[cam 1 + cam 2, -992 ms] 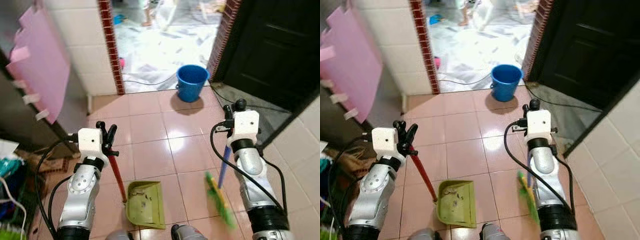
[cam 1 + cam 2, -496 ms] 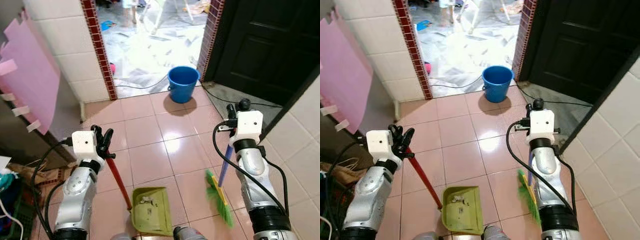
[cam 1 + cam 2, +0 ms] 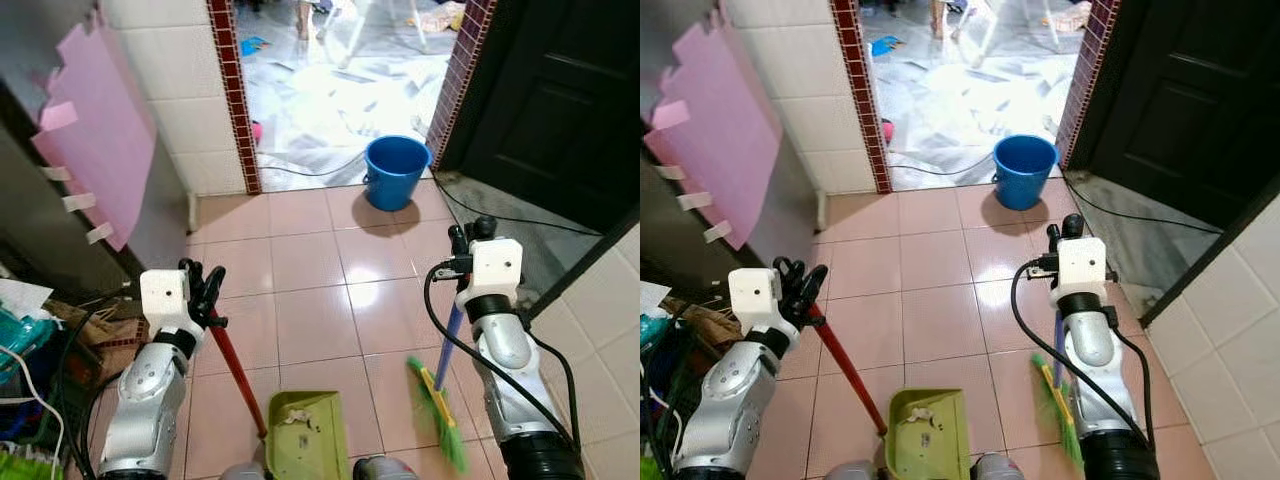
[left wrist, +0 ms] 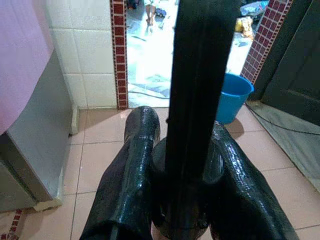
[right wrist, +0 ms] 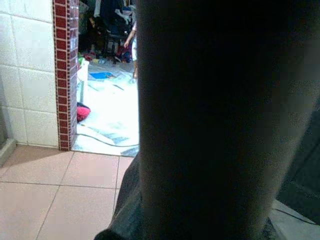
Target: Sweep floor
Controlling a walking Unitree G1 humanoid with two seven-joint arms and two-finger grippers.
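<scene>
Lower left of frame: left gripper clamped on red dustpan handle. Lower right: right gripper grips blue broom handle; green bristles on tile.

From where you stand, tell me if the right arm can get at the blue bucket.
Probably not. The right gripper is shut on the broom handle, and the blue bucket stands by the doorway, several tiles ahead across open floor.

Head stereo pair looks steeply down, sharing blue bucket; wrist cameras sit close, facing doorway.
</scene>
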